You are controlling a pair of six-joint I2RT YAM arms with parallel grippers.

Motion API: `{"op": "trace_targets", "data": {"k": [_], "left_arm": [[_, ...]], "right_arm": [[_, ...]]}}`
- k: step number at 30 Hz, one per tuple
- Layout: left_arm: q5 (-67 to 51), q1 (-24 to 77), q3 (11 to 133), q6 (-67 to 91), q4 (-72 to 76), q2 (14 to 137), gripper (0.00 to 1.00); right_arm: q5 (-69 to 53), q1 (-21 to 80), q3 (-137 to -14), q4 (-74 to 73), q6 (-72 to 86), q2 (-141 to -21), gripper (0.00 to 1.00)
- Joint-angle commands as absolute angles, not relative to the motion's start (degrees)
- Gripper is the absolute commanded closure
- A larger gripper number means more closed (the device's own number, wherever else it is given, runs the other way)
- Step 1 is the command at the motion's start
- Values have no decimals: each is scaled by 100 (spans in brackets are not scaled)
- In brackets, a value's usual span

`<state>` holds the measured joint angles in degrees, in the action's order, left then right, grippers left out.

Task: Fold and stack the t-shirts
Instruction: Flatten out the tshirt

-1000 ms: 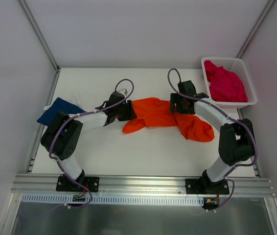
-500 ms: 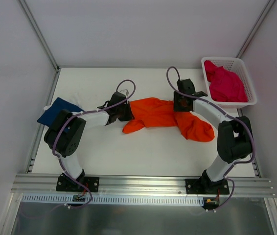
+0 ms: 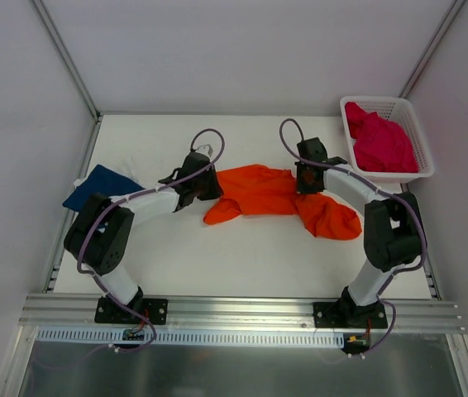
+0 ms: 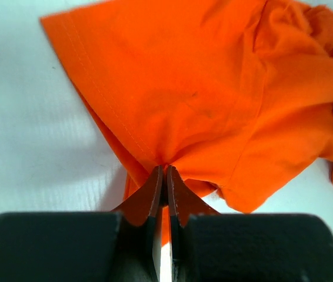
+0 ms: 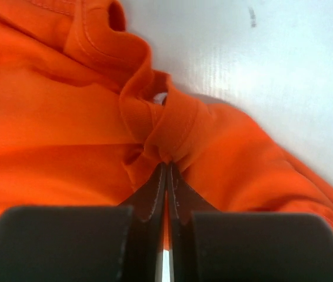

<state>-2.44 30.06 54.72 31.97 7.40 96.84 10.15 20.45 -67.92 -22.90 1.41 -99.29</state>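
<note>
A crumpled orange t-shirt point(image 3: 279, 197) lies across the middle of the white table. My left gripper point(image 3: 212, 186) is shut on its left end, pinching a fold of the orange cloth point(image 4: 202, 100) between the fingertips point(image 4: 153, 182). My right gripper point(image 3: 303, 178) is shut on the shirt's back edge, right of the middle, where a bunched hem point(image 5: 166, 126) is caught between its jaws. A navy blue t-shirt point(image 3: 98, 185) lies folded at the table's left edge. A magenta pink t-shirt point(image 3: 380, 142) sits heaped in the basket.
The white mesh basket point(image 3: 416, 132) stands at the back right corner. Metal frame rails point(image 3: 69, 58) and white walls close in the table on the left, back and right. Bare white table surface point(image 3: 242, 248) lies in front of the orange shirt.
Both grippers closed onto the orange shirt. The left gripper rose slightly, and the right gripper came down a little.
</note>
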Motion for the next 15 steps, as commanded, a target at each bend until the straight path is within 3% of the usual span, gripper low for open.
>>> {"op": "trace_targets", "data": {"k": [1,8,15], "left_arm": [[377,3067,5598,2997,502,8966,100],[729,3067,6020,2769,-368,7762,100],[984,3076,5871,2637,-737,6444,100]], "right_arm": [[1441,2030,-7250,-2601,53,-9177,100],[1722,2030,-8129,-3550,-386,-8044,99],[2056,2039,-8068,-3858,-510,-6884,99]]}}
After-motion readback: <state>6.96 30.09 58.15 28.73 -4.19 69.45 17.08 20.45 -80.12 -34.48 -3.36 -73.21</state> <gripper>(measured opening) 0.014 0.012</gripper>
